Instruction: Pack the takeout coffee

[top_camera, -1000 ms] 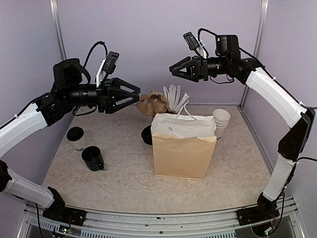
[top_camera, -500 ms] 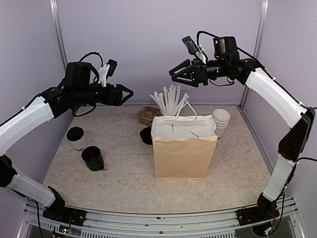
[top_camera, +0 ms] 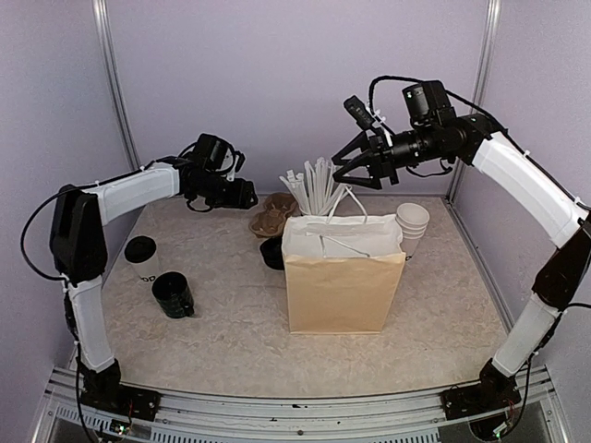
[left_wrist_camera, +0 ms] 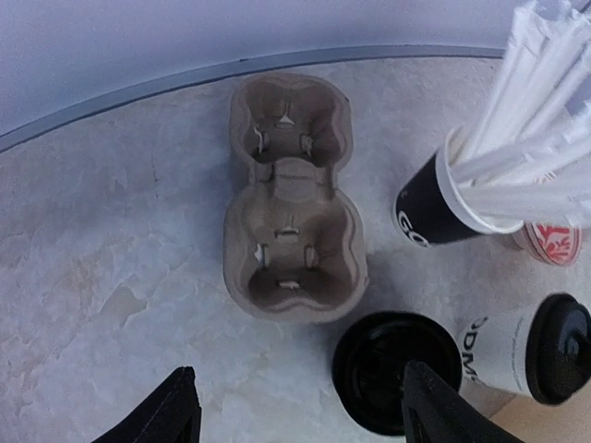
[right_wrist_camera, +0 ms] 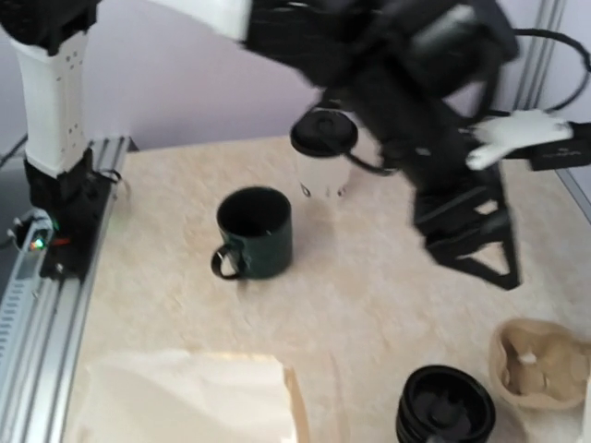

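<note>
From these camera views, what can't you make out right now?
Paper bag contents: top view, its walls and white liner block the inside.
White cup lettering: too small in the top view; blurred in the right wrist view, where the left arm overlaps it.
Red-printed item beside the straw cup: left wrist view, straws cover most of it.

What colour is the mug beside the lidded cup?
The mug is dark green, clearest in the right wrist view.

Coffee cup far left, mug just before it — bag right.
</note>
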Robot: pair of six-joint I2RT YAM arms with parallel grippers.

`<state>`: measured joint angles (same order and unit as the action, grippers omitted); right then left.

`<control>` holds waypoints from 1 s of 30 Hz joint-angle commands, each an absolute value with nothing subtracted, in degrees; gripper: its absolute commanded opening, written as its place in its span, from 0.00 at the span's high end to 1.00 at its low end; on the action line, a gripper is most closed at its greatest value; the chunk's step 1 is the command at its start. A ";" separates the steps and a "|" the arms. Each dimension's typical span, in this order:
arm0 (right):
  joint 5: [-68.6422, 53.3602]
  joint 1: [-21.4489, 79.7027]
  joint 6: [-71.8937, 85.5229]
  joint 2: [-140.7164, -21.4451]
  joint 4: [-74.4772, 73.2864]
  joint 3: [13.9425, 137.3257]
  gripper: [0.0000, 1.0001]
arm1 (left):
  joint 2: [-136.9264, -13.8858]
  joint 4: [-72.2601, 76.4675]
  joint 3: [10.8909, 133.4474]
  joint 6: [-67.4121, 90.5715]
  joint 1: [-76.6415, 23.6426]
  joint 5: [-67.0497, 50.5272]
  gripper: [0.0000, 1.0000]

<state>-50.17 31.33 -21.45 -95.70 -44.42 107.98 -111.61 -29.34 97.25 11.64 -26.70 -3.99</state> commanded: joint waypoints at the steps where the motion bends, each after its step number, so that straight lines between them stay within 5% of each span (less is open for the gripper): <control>1: -46.06 31.38 -25.12 -94.21 -47.93 107.94 0.40 | -121.21 -33.98 111.64 10.65 -25.53 -6.54 0.29; 12: -43.76 31.38 -26.27 -94.19 -50.18 107.74 0.40 | -140.09 -39.72 127.95 11.94 -24.87 -2.99 0.29; 22: -43.24 31.38 -26.84 -93.74 -50.09 105.23 0.39 | -141.25 -41.84 121.43 12.40 -24.48 0.99 0.28; 30: -43.71 31.38 -27.92 -94.06 -50.14 103.66 0.39 | -130.51 -44.24 104.63 13.33 -21.39 4.59 0.28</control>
<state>-43.44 31.33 -26.96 -95.33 -49.76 104.86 -136.62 -39.68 111.92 13.02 -24.18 1.30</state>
